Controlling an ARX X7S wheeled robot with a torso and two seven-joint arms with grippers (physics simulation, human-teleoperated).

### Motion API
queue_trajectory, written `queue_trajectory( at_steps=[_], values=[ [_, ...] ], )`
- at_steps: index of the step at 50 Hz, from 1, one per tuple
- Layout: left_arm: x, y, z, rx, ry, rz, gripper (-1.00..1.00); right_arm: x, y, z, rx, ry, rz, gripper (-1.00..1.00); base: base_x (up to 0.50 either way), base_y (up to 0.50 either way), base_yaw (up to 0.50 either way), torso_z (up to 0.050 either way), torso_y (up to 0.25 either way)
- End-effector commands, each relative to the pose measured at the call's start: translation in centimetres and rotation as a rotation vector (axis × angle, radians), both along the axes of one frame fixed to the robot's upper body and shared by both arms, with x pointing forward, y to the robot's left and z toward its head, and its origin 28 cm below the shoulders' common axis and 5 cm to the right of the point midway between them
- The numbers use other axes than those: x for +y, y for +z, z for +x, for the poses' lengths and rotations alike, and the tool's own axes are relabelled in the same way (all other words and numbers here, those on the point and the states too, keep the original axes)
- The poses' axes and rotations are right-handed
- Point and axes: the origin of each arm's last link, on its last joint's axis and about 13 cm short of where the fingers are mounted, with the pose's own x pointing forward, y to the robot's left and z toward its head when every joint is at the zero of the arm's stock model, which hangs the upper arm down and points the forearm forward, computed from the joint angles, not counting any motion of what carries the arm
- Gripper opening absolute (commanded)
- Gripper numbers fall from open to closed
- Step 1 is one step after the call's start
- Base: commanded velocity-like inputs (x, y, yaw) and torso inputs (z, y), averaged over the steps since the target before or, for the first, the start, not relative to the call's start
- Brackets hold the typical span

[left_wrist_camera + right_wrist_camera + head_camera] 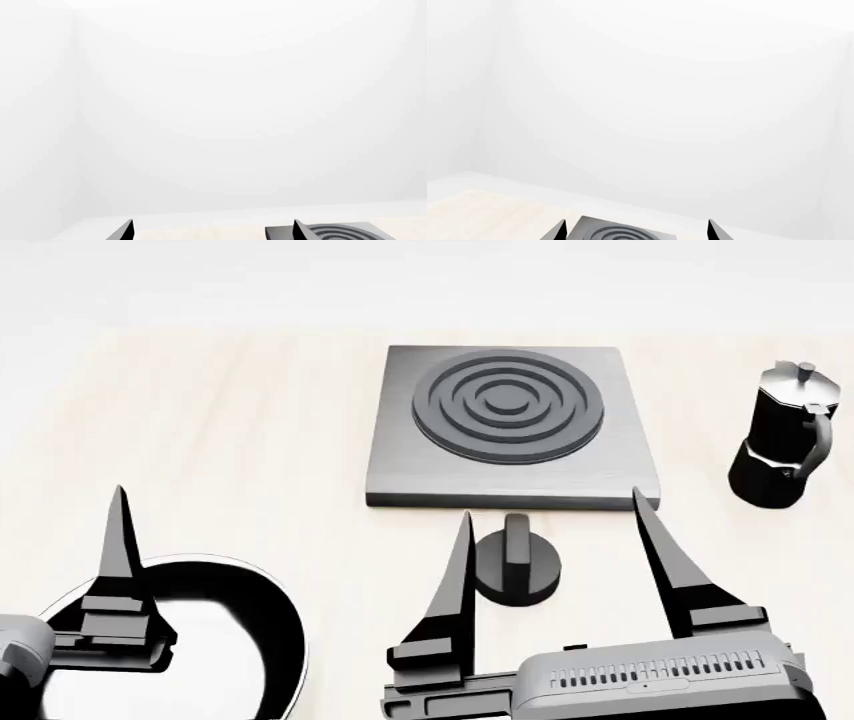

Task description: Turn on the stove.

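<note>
The stove (507,425) is a square grey slab with dark concentric rings, at the middle of the light wooden table. Its black ridged knob (517,560) sits just in front of the slab. In the head view my right gripper (551,502) is open, one finger on each side of the knob, tips reaching the slab's front edge; nothing is held. The right wrist view shows the stove (620,232) between the spread tips of the right gripper (637,232); the knob is hidden there. My left gripper (213,232) is open and empty, well left of the stove (340,231).
A black frying pan (274,610) lies at the near left, under the left gripper's finger (120,550). A black moka pot (787,440) with a silver lid stands right of the stove. White walls rise behind the table.
</note>
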Motion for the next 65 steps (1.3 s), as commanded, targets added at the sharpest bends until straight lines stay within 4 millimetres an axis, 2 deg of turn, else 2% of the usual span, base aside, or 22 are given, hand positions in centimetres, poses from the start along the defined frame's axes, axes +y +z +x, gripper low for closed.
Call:
queue_trajectory(
  at_steps=[1,46,65],
  values=[
    [0.0,0.0,0.0,0.000,-0.001,-0.001,1.00,0.0,0.0,0.0,0.000,-0.001,0.000,1.00,0.25,0.00,0.00,0.000,0.000],
    [0.0,-0.1,0.1,0.001,0.006,0.002,1.00,0.0,0.0,0.0,0.004,-0.002,0.003,1.00,0.26,0.00,0.00,0.000,0.000],
    [0.0,-0.1,0.0,0.001,0.008,-0.002,1.00,0.0,-1.3,0.6,0.096,0.020,0.024,1.00,0.03,0.00,0.00,0.000,0.000]
  ],
)
